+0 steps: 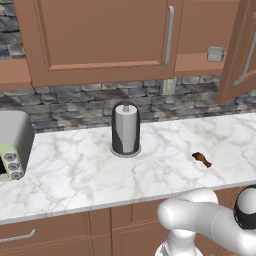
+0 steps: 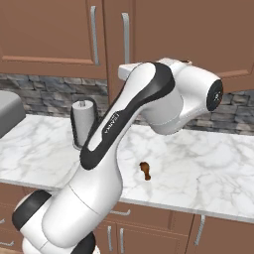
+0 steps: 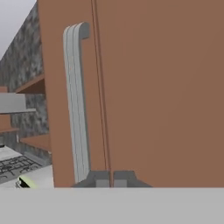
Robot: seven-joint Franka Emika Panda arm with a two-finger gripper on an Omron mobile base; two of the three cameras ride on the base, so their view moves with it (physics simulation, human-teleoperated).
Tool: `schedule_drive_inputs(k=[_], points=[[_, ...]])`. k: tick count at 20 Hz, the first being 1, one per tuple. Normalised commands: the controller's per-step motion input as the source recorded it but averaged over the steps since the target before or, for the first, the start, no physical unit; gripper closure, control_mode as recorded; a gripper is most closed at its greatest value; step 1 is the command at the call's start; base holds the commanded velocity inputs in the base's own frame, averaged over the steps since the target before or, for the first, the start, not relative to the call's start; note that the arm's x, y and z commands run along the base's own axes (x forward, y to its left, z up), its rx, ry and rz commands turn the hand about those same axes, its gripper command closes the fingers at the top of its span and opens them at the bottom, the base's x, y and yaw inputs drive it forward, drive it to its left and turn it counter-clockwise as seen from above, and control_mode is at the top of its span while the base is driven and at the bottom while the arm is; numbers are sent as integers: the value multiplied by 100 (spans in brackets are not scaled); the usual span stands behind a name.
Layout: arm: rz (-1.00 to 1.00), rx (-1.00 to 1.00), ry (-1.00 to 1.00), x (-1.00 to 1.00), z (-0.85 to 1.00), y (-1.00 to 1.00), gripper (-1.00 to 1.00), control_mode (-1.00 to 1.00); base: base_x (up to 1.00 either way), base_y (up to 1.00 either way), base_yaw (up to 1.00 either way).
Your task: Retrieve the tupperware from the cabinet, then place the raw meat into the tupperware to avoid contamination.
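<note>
The hand [image 3: 109, 178], its fingers pressed together on nothing, sits against the open cabinet door [image 3: 153, 96] just beside its upright handle [image 3: 76, 100], so the tupperware [image 1: 215, 54] on the shelf lies beyond that door, the raw meat [image 1: 201, 159] on the counter [image 1: 75, 170] far below.

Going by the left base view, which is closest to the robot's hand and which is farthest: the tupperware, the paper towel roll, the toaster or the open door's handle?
1. Door handle, far right; the shut gripper sits right at it.
2. Tupperware, on the cabinet shelf beside that door.
3. Paper towel roll, mid counter.
4. Toaster, far left.
</note>
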Motion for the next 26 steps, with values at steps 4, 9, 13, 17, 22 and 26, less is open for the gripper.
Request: schedule_drive_inputs(k=[4, 9, 13, 17, 22, 26], points=[[-8, 4, 0, -11, 0, -22, -100, -100, 0, 0, 0], [-6, -1, -5, -31, 34, 20, -100, -100, 0, 0, 0], [-5, 0, -7, -43, 30, 37, -100, -100, 0, 0, 0], [-4, 0, -7, -41, 22, 42, -100, -100, 0, 0, 0], [-1, -2, -11, -25, 12, 54, -100, -100, 0, 0, 0], [0, -7, -15, -19, 5, 53, -100, -100, 0, 0, 0]])
